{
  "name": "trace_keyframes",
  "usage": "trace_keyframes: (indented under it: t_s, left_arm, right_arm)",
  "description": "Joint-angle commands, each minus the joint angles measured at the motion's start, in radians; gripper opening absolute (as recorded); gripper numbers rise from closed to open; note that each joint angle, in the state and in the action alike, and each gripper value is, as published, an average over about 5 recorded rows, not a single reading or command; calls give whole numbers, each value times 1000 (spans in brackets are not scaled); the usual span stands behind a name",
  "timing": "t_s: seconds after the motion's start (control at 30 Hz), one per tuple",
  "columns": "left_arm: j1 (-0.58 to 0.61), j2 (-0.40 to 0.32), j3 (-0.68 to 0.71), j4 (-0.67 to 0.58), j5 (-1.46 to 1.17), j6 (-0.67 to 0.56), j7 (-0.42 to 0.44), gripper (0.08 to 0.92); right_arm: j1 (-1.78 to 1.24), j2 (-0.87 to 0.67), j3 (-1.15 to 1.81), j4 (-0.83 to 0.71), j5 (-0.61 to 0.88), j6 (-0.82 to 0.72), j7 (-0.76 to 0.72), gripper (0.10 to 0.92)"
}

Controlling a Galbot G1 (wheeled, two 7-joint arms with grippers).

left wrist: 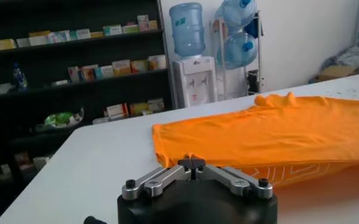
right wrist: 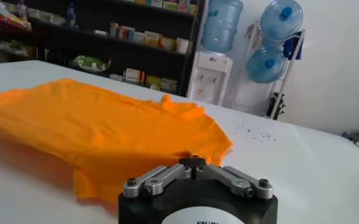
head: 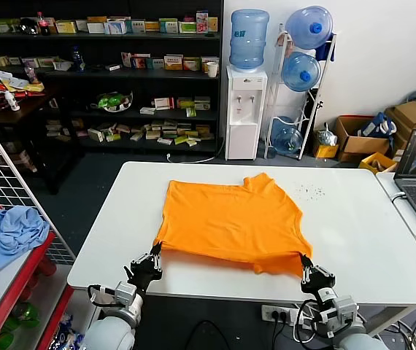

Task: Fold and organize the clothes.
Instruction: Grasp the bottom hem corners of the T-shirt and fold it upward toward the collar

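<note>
A white table (head: 354,240) stood in a storeroom, with dark shelves (head: 120,73) of boxed goods behind it and a water dispenser (head: 246,109) against the wall. The orange shirt (head: 230,222) lay spread across the table's middle. The left gripper (head: 155,253) pinched its near left corner, fingers closed; the right gripper (head: 304,262) pinched the near right corner likewise.

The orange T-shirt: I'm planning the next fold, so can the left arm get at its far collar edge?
Probably yes: the left claw is shut at the orange T-shirt's near corner, and nothing lies on the shirt between.
</note>
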Motion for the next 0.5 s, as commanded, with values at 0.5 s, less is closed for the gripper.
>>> trace_keyframes:
  t_s: [0.5]
  left_arm:
    - [-265,4,106,268,16,-19,2,89]
  right_arm:
    - [388,6,-134,-362,64,15,-28,125]
